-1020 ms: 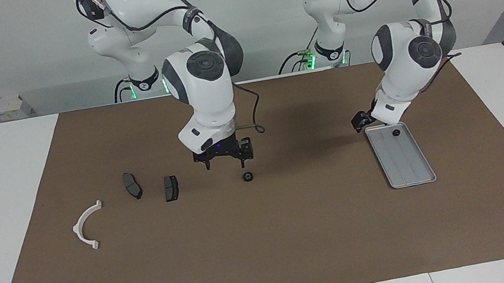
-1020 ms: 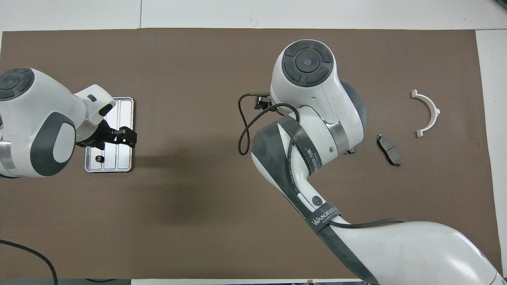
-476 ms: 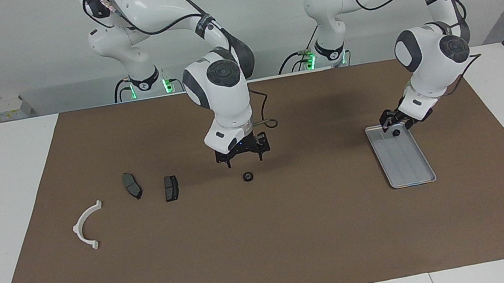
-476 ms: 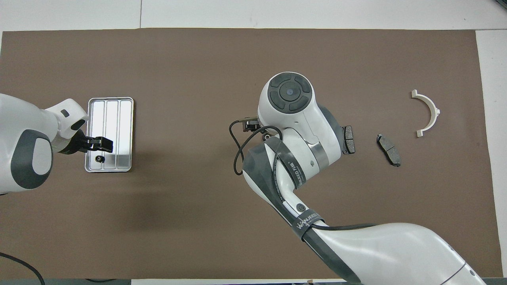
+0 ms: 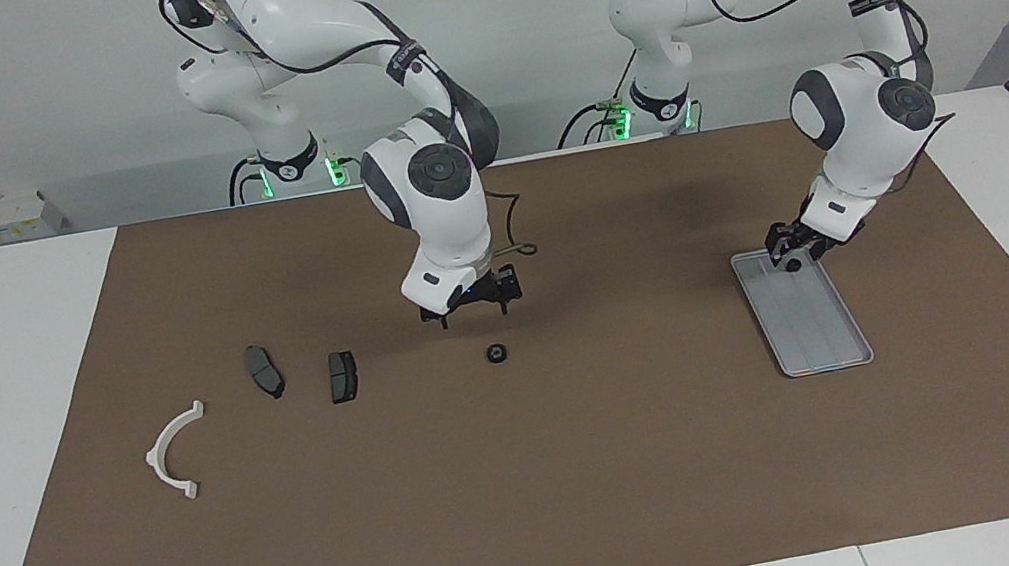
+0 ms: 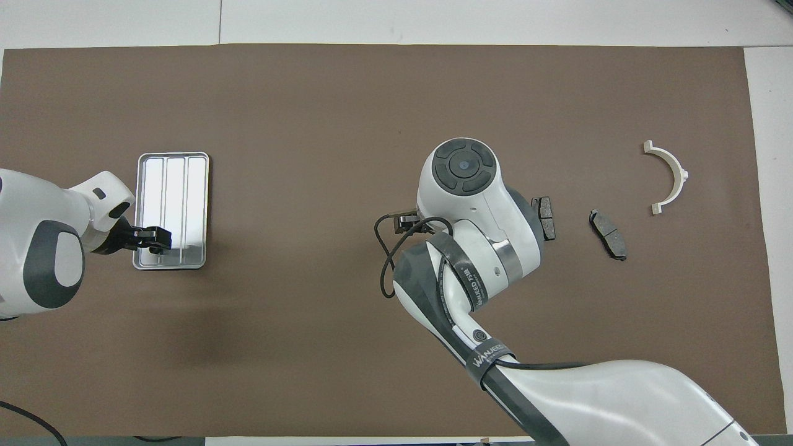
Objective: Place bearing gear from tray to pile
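Bright, even light falls from above; soft arm shadows blur across the brown mat (image 5: 595,471). The tray (image 6: 186,179) glares white from overhead. Both views stay sharp.

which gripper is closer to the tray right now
Left. The left gripper is down at the end of the tray nearest the robots. The right gripper is mid-table, above the mat near a small black gear.

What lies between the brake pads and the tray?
In the facing view, a loose gear lies on the mat between the brake pads and the tray, with the right gripper raised over the mat.
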Robot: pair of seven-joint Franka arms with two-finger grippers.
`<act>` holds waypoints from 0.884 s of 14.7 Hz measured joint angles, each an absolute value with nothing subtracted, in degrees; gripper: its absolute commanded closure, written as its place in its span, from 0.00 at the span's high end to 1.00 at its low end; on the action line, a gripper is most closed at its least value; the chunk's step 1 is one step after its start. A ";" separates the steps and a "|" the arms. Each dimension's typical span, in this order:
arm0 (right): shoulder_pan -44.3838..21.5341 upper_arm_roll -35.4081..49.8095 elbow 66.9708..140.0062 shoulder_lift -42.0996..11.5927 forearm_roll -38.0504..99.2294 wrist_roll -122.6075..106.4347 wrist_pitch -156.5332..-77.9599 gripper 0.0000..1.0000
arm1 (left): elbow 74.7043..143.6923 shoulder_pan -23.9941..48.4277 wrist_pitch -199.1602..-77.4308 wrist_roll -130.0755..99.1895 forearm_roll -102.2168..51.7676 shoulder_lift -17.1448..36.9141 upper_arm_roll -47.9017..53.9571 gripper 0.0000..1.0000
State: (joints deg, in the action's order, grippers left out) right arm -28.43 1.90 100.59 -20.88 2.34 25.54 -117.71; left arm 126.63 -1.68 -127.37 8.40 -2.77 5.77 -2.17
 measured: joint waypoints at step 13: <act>-28.38 1.96 99.96 -26.27 3.60 25.50 -127.30 1.00 | 128.79 -2.58 -128.93 8.40 -2.77 5.76 -2.02 0.58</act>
State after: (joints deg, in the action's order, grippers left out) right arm -28.38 1.96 99.96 -26.27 3.60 25.50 -127.30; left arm 128.79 -2.58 -128.93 8.40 -2.77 5.76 -2.02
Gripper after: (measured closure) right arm 0.000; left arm 0.396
